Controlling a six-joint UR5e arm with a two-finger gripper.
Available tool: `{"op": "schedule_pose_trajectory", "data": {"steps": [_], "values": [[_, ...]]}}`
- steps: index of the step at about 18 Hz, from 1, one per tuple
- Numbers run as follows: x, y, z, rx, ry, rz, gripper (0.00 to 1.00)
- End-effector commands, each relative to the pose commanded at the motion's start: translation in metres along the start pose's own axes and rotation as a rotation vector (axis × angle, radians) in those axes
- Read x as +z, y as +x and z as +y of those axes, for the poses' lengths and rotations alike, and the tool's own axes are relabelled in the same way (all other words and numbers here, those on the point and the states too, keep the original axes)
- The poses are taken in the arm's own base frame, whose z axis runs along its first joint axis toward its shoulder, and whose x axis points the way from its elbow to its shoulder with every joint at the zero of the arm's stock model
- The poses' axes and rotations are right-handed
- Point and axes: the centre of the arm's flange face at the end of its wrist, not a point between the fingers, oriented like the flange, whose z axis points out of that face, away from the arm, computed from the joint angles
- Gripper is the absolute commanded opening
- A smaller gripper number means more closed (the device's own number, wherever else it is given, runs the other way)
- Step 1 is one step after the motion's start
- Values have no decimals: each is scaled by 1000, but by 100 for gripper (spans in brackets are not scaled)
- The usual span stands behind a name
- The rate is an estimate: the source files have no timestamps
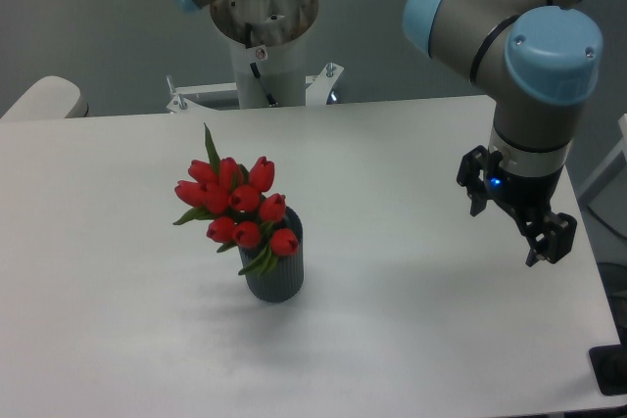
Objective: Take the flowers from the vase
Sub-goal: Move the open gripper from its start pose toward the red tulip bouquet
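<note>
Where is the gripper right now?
In the camera view the gripper hangs over the table's right side, well to the right of the vase and flowers, touching neither.

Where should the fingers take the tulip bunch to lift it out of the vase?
Probably low on the flowers, at the stems and leaves just above the mouth of the vase; the heads are spread wider and look easy to crush. The bunch leans up and left, so come from above, fingers either side of the stems, and pull along that lean. The gripper sits open, off right.
</note>
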Motion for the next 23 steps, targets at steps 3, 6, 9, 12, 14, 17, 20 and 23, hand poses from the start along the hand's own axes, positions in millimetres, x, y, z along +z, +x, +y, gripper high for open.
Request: {"op": "schedule_pose_trajectory", "data": {"steps": [3, 6, 9, 12, 14, 17, 20, 23], "values": [[-2, 7, 1, -3, 9, 3, 100], [-2, 17, 5, -9, 18, 13, 100], [-5, 31, -1, -30, 100, 24, 100], [-8, 45, 6, -52, 170, 36, 100], [-11, 57, 22, -71, 186, 41, 100], [0, 66, 34, -90, 190, 64, 100], [2, 75, 33, -105, 222, 76, 100], [8, 93, 29, -123, 275, 100, 100]]}}
